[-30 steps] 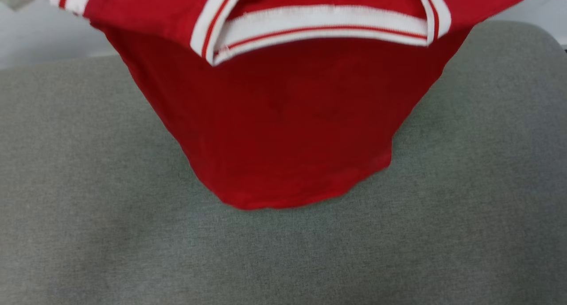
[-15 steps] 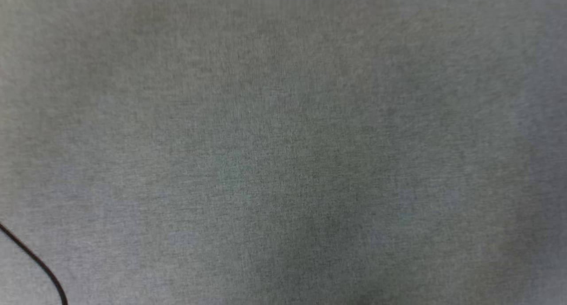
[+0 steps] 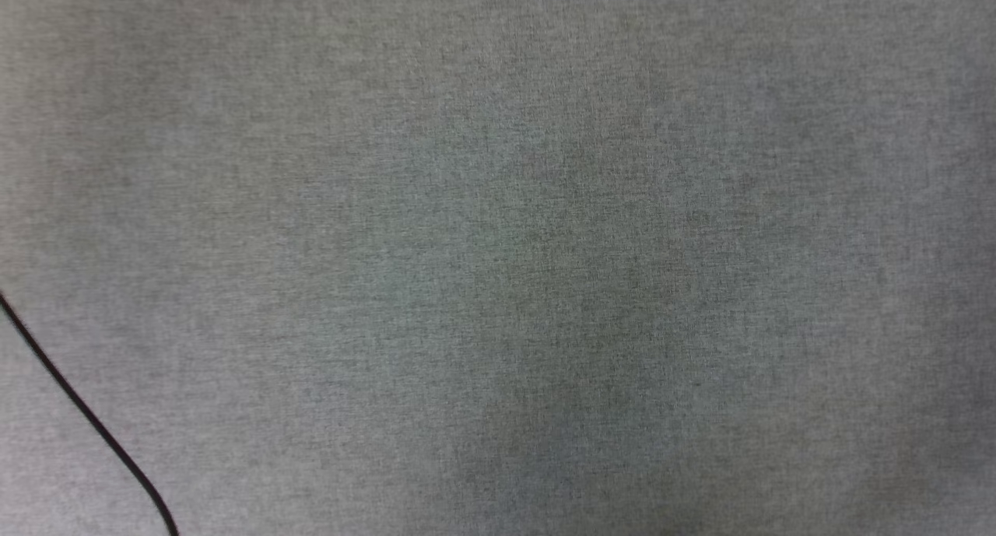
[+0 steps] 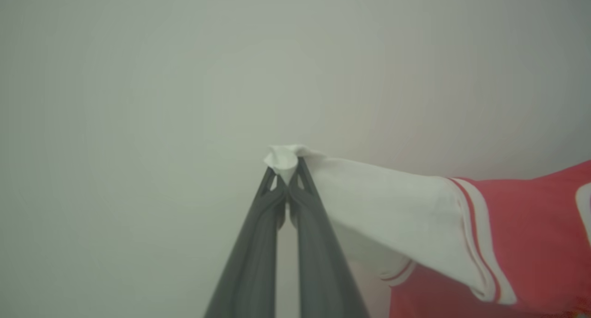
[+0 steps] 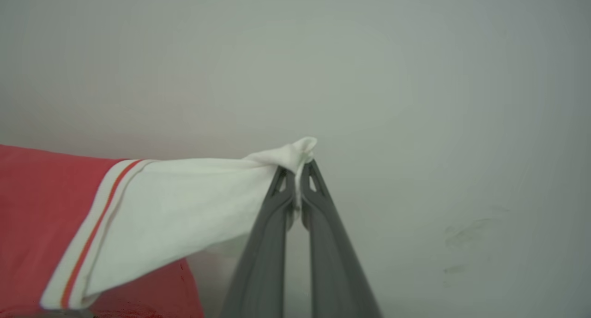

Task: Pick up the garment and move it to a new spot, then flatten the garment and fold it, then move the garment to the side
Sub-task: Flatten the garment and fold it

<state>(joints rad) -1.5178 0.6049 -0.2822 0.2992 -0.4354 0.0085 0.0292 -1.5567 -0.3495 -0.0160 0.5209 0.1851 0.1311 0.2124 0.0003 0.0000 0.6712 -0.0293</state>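
In the left wrist view my left gripper (image 4: 287, 172) is shut on a pinch of white sleeve of the garment (image 4: 406, 216), whose red body with red-and-white stripe trim stretches off to the right. The right wrist view has my right gripper (image 5: 298, 170) shut on the other white sleeve of the garment (image 5: 184, 202), the red body trailing to the left. The cloth is pulled taut between the two grips and held up in front of a pale wall. The lettering is hidden.
The head view looks down on a grey fabric surface (image 3: 498, 256). A thin black cable (image 3: 85, 419) crosses its lower left corner. A plain pale wall (image 4: 184, 78) stands behind both grippers.
The head view has shifted: a second ago the red garment hung across its top, now it has left the picture. The black cable has come into the lower left corner.
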